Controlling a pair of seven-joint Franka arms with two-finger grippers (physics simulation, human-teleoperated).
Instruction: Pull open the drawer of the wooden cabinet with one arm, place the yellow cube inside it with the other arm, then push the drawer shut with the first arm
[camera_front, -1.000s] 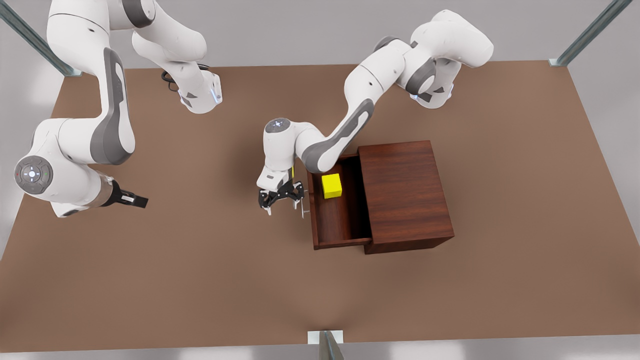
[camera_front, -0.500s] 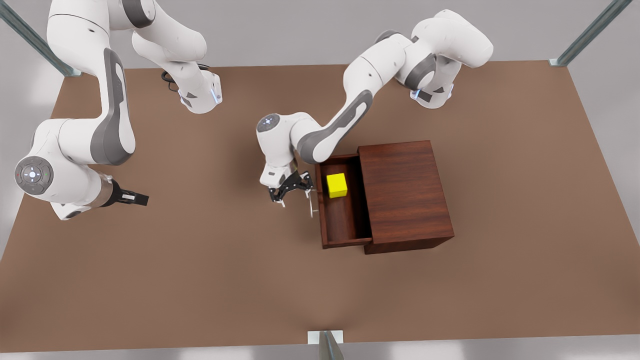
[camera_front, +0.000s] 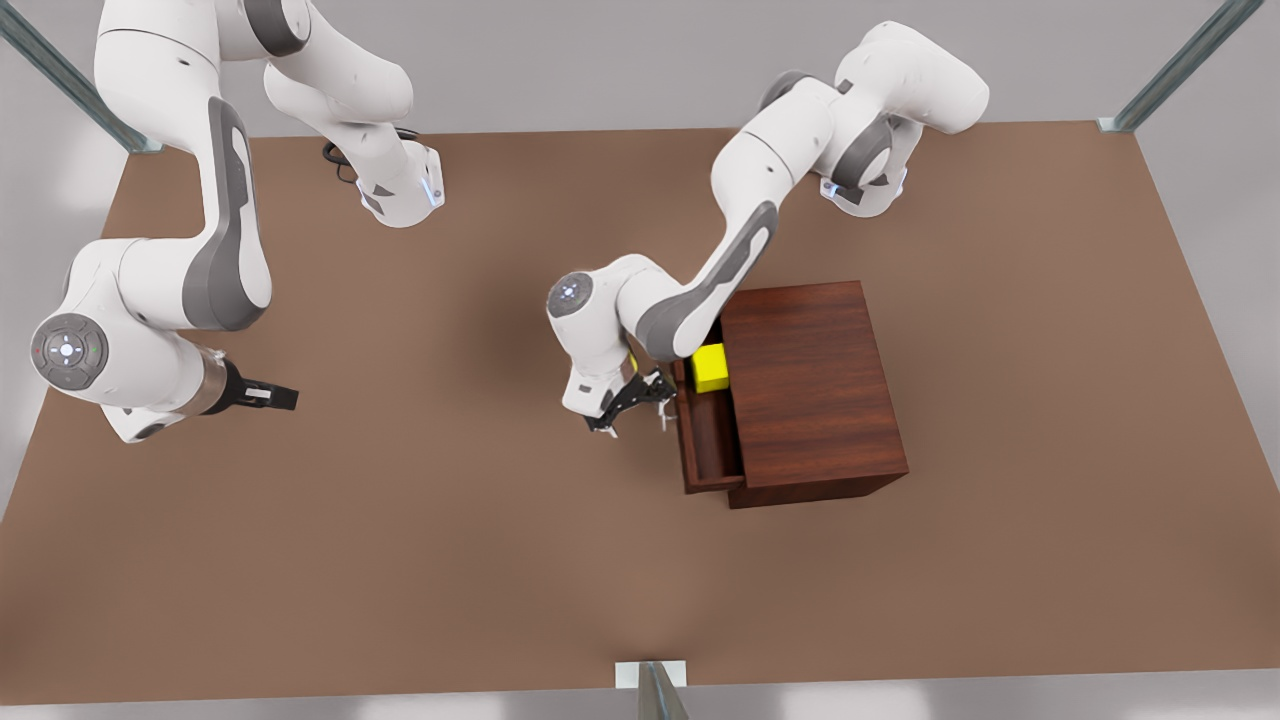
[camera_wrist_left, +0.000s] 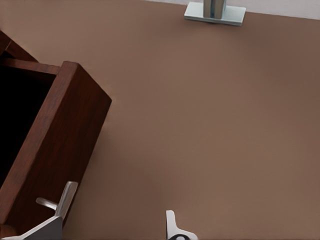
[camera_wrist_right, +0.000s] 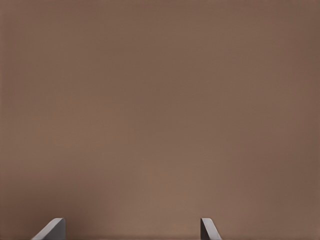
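The boxy dark reddish-brown wooden cabinet (camera_front: 812, 385) with its plain flat top stands on the flat brown table (camera_front: 450, 560) and serves as landmark for all positions below.

The dark reddish-brown tray-like drawer (camera_front: 703, 440) sticks out of the cabinet's face on the front view's left by a narrow strip, so it is partly open. The small bright yellow cube (camera_front: 711, 367) sits inside the drawer, at the exposed strip's far end, right against the cabinet's front edge; a white arm link partly overlaps it.

The left gripper (camera_front: 634, 400), black and two-fingered, is just beside the drawer front, on the side away from the cabinet. In the left wrist view its fingers (camera_wrist_left: 67, 197) stand apart: one lies against the thin silver bar handle (camera_wrist_left: 46, 202) on the drawer front (camera_wrist_left: 60, 150), the other is over bare table. Nothing sits between them, so they grip nothing.

The right gripper (camera_front: 270, 397) waits well apart from the cabinet, far toward the front view's left, over bare table. In the right wrist view its two fingertips (camera_wrist_right: 52, 227) are spread wide, with plain brown table surface (camera_wrist_right: 160, 110) between them.
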